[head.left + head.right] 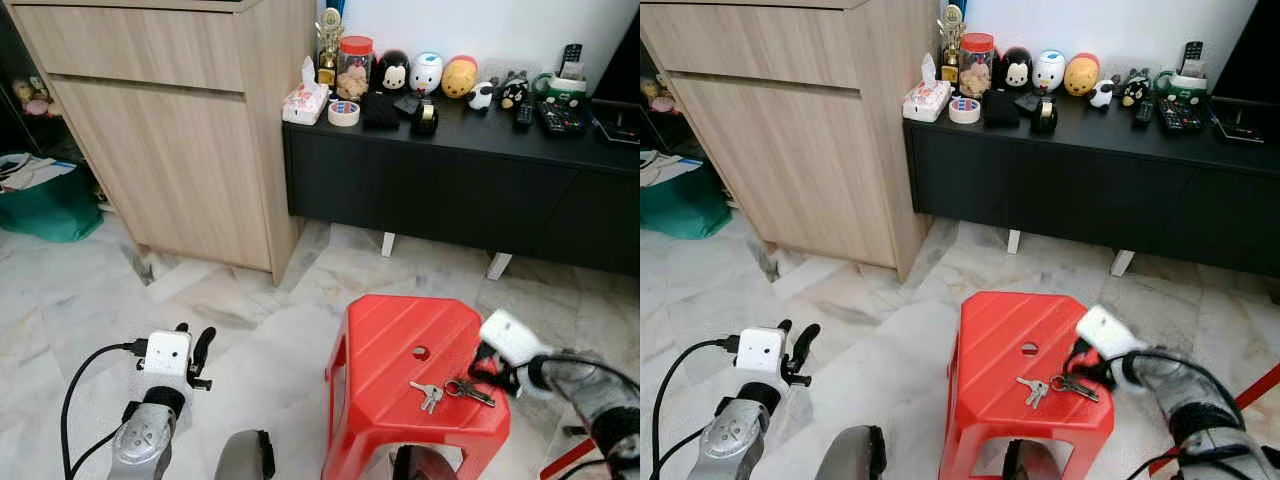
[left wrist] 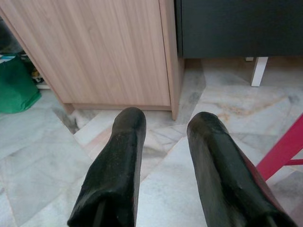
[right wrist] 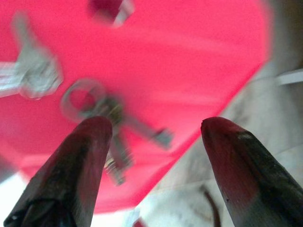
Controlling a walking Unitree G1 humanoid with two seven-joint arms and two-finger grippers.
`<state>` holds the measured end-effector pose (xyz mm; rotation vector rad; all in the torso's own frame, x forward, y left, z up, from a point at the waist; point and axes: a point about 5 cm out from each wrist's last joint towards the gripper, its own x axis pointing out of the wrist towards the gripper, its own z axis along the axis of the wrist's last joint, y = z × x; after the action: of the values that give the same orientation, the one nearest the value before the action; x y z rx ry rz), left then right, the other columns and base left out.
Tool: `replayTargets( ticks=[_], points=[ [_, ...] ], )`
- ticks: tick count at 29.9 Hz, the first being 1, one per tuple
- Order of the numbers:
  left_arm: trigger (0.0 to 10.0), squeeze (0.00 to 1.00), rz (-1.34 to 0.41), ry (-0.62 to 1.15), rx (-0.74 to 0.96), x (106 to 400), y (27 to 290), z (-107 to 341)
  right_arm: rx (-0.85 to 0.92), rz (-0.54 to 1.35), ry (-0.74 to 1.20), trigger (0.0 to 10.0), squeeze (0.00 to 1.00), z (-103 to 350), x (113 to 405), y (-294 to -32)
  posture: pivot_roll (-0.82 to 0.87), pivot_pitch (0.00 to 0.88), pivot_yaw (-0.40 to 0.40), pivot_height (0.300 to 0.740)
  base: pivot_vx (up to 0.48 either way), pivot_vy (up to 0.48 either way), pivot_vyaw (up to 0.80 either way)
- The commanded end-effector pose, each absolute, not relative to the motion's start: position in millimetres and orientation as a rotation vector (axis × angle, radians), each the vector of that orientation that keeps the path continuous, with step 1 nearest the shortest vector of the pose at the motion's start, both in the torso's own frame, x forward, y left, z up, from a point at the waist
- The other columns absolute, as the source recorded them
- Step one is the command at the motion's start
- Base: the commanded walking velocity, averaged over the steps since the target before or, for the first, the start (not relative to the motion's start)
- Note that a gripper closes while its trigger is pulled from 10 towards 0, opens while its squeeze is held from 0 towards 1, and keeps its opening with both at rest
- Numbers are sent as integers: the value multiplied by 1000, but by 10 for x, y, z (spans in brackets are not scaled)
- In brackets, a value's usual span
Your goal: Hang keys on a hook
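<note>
Lying keys (image 1: 448, 390) just beside right tool (image 1: 487, 367)

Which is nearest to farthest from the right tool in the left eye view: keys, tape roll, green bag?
1. keys: on the red stool, right beside the right tool, which is open.
2. tape roll: on the black cabinet, ahead and left.
3. green bag: on the floor, far left beside the wooden cabinet.
</note>
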<state>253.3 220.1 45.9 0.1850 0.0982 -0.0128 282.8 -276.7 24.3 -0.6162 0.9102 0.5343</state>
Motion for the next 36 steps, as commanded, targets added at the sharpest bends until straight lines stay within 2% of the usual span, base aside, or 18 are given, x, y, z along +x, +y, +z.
replayTargets(
  ticks=[1, 12, 29, 31, 32, 33, 34, 36],
  points=[
    [10000, 0, -20, 109, 195, 2539, 2199, 442, -630, 550, 924, 10000, 0, 233, 2813, -2775, 81, 0, -8, 599, 0, 0, 0],
    [10000, 0, -12, 113, 202, 2513, 2255, 441, -639, 573, 999, 10000, 0, 94, 2704, -2749, 89, 0, -8, 599, 0, 0, 0],
    [10000, 0, -11, 119, 213, 2485, 2294, 450, -543, 422, 953, 10000, 0, -35, 2708, -2596, 113, 21, 3, 599, 0, 0, 0],
    [10000, 0, -10, 119, 214, 2482, 2300, 454, -533, 415, 954, 4235, 0, -50, 2705, -2574, 118, 26, 4, 599, 0, 0, 0],
    [10000, 0, -10, 119, 215, 2481, 2302, 454, -529, 410, 955, 1882, 0, -56, 2702, -2570, 121, 26, 5, 599, 0, 0, 0],
    [10000, 0, -10, 119, 215, 2481, 2302, 454, -529, 410, 955, 1882, 0, -56, 2702, -2570, 121, 26, 5, 599, 0, 0, 0],
    [10000, 0, -10, 119, 215, 2480, 2304, 455, -525, 407, 958, 0, 0, -62, 2698, -2567, 122, 28, 6, 599, 0, 0, 0],
    [10000, 0, -10, 121, 216, 2475, 2310, 455, -507, 397, 972, 0, 0, -86, 2676, -2560, 125, 31, 7, 599, 0, 0, 0]
  ],
)
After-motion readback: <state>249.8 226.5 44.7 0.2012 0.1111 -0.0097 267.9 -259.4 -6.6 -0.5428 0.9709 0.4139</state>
